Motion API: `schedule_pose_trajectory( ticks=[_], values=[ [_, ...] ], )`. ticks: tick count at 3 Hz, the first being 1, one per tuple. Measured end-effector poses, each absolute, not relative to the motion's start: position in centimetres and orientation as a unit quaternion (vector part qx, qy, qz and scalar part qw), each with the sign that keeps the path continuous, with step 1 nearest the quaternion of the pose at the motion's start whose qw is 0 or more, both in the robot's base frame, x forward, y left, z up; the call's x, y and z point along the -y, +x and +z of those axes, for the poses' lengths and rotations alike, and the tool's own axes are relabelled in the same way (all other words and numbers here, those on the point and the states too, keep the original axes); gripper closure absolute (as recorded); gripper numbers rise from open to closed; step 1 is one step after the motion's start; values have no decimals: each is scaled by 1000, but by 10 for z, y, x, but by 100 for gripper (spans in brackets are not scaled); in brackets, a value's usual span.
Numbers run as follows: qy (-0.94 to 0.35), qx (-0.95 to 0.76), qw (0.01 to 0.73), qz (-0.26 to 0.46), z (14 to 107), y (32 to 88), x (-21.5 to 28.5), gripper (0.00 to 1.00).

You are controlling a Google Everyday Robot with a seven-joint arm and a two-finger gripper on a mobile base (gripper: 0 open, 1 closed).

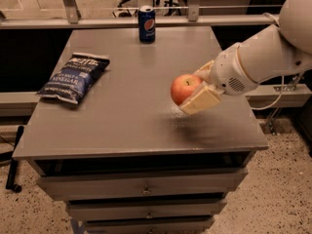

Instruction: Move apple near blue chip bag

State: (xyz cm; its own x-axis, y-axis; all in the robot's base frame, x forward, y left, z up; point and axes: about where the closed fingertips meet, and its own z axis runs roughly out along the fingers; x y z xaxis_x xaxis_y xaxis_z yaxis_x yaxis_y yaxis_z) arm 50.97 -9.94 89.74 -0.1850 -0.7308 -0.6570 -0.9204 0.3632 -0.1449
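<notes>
The red-orange apple (185, 87) is held in my gripper (197, 91), lifted a little above the grey table (122, 116) at its right side. The cream fingers (201, 101) are shut on the apple from the right. The white arm reaches in from the upper right. The blue chip bag (74, 77) lies flat at the table's left side, well apart from the apple.
A blue Pepsi can (146, 24) stands upright at the table's far edge. The table has drawers (141, 189) below its front edge. A rail and chair legs stand behind the table. A dark pole (13, 160) leans at the lower left.
</notes>
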Motion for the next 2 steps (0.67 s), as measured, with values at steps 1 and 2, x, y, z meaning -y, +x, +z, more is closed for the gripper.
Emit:
schedule_pose_trajectory(
  ticks=[1, 2],
  values=[
    [-527, -760, 349, 152, 886, 546, 92, 100],
    [-527, -746, 370, 169, 882, 594, 65, 100]
  ],
)
